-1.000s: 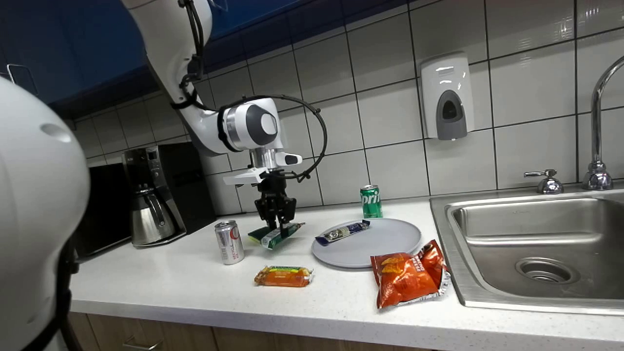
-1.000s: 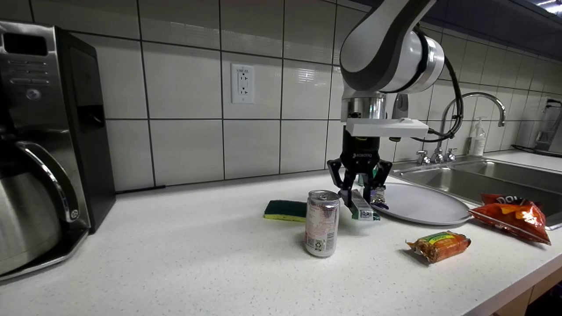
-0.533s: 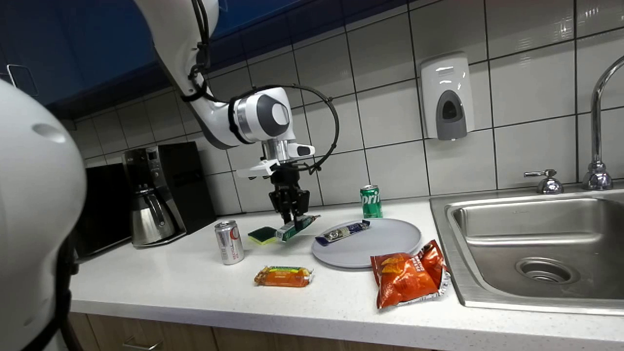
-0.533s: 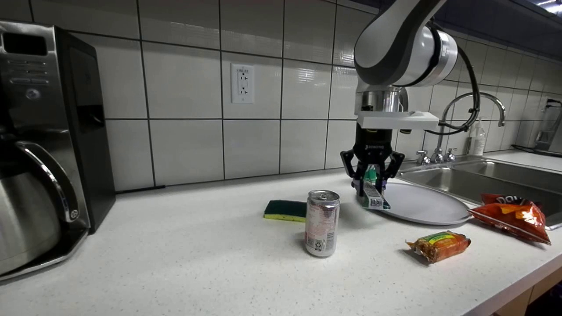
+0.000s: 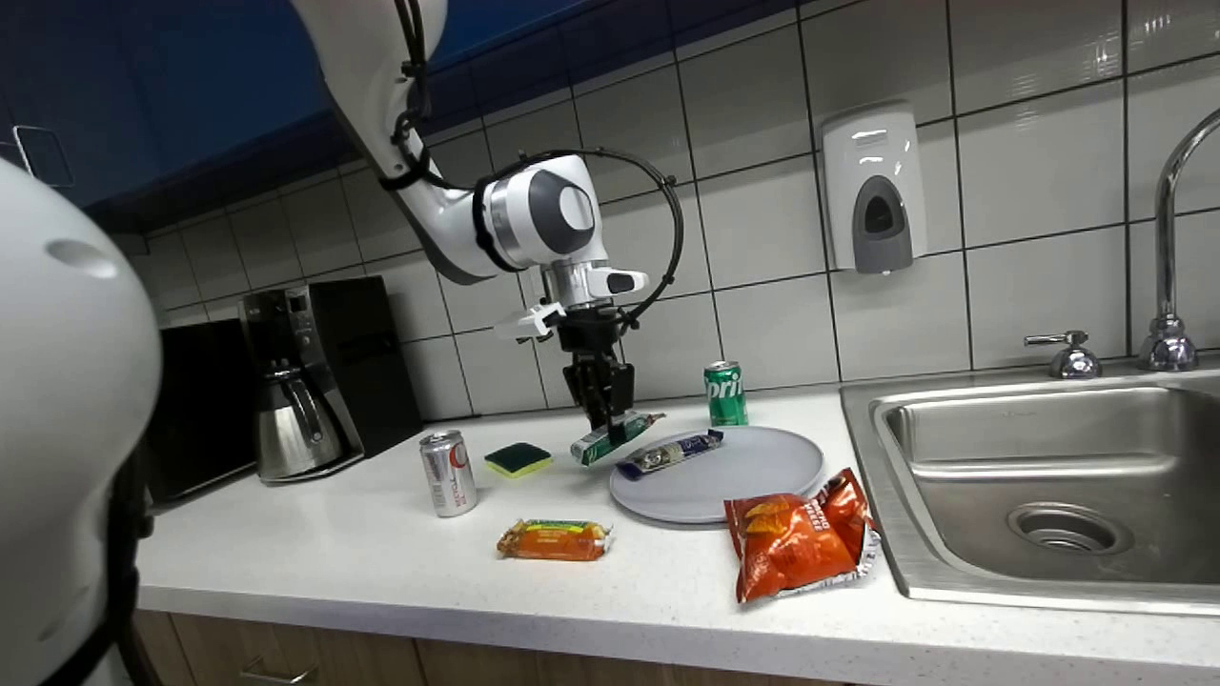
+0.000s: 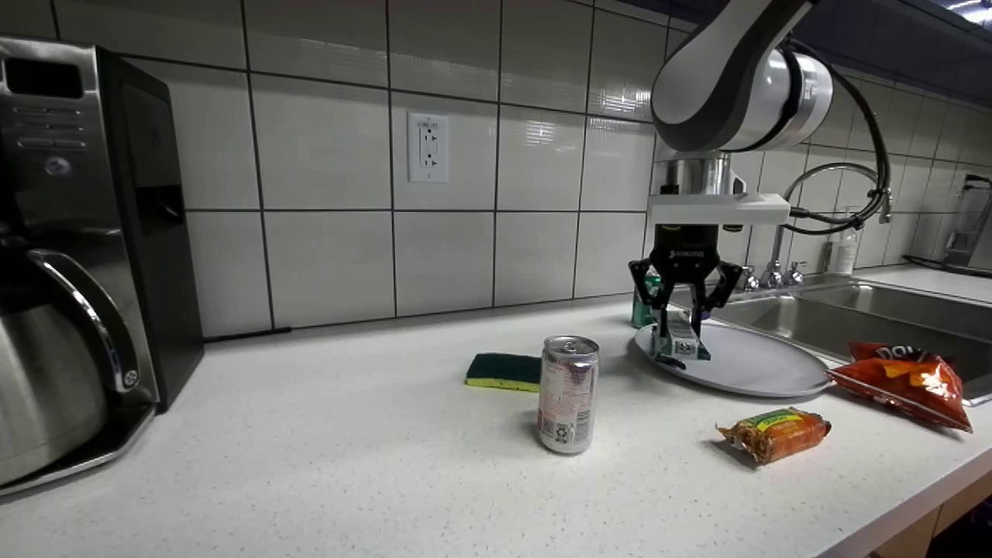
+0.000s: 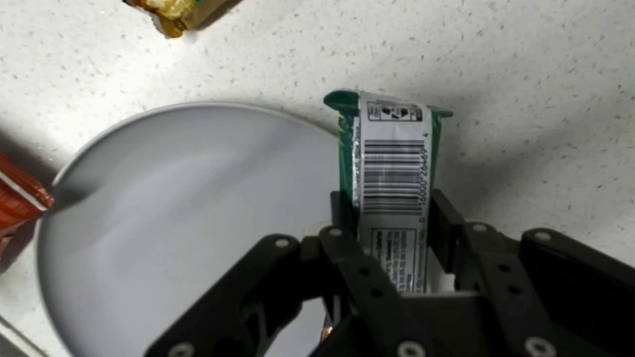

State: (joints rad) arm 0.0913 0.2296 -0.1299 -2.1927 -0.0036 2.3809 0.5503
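My gripper (image 5: 610, 431) is shut on a green-wrapped bar (image 5: 593, 448), its fingers on the bar's two long sides. In the wrist view the bar (image 7: 394, 163) shows its white barcode face between the fingertips (image 7: 392, 213). The gripper holds it a little above the counter, at the rim of the grey plate (image 5: 753, 481). A blue-wrapped bar (image 5: 670, 453) lies on the plate beside the held bar; in the wrist view the gripper hides most of it. In an exterior view the gripper (image 6: 682, 329) and held bar (image 6: 683, 345) appear in front of the plate's near-left part (image 6: 763, 364).
A green can (image 5: 726, 395) stands behind the plate. A silver can (image 5: 448, 474) and a sponge (image 5: 519, 461) are on the coffee maker's (image 5: 295, 419) side. An orange-wrapped bar (image 5: 553, 541) lies in front. A red chip bag (image 5: 796, 538) touches the plate near the sink (image 5: 882, 534).
My gripper has lifted the green bar off the counter beside the sponge and carried it toward the plate. The sponge now shows fully in an exterior view. The other objects have not moved.
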